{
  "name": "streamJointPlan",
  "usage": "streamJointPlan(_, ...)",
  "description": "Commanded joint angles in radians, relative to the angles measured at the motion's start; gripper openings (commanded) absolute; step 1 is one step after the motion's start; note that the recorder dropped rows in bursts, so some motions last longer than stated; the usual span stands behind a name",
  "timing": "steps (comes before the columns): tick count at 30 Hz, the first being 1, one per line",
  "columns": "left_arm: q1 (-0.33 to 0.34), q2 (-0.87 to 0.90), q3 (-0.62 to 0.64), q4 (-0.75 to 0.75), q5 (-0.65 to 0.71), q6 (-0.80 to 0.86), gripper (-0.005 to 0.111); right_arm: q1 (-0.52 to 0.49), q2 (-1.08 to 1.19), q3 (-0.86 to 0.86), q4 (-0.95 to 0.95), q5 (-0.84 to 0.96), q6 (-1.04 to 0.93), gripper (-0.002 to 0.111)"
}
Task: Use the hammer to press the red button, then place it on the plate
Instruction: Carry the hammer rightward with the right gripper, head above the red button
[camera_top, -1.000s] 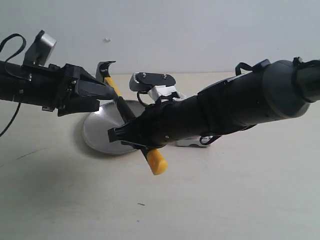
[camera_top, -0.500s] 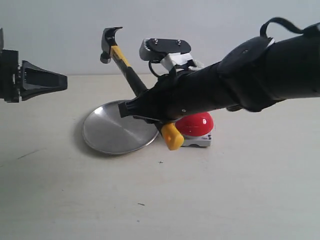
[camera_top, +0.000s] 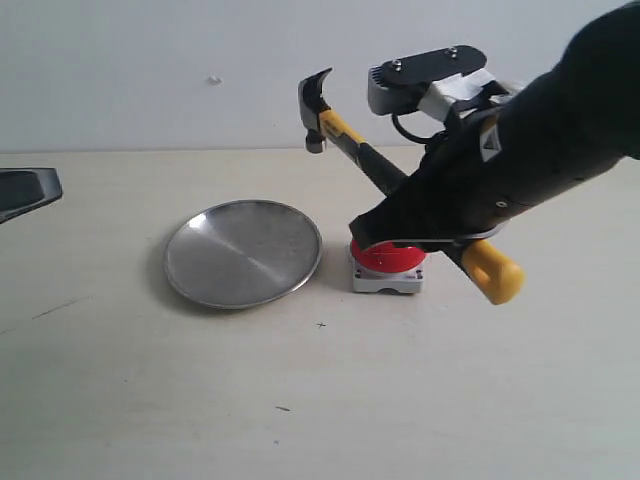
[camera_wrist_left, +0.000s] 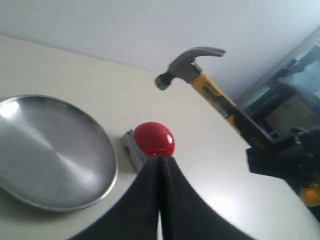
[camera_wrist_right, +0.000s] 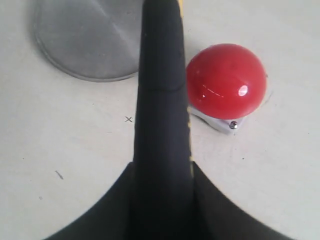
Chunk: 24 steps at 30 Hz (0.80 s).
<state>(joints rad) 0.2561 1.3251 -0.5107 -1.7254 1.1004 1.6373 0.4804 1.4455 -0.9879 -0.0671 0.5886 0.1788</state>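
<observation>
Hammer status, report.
Right hand shut on hammer, head raised off red button. Left hand shut, empty, off to the side. Nothing on plate; path clear.

Pale table (camera_top: 300, 400): plate (camera_top: 243, 253), red button (camera_top: 390, 260) beside.

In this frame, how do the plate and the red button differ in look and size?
The plate is a wide, shallow silver dish; the red button is a much narrower glossy dome on a light-grey square base. The plate shows whole in the exterior view; the red button is partly hidden behind the right arm. Both sit on the table, close but apart.
</observation>
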Motion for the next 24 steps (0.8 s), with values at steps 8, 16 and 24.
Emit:
streamJointPlan(8,0.015,-0.573,0.167,-0.019,-0.513,-0.192,0.0,-0.006,-0.195,0.252,-0.153,-0.202,0.19,0.0)
streamJointPlan(16,0.023,-1.046,0.371,-0.019,-0.834,-0.469,0.0,-0.006,-0.255,0.282,-0.145,-0.21,0.189,0.0)
streamJointPlan(24,0.023,-1.181,0.483,-0.019,-0.927,-0.469,0.0,-0.006,-0.329,0.393,-0.116,-0.265,0.216,0.0)
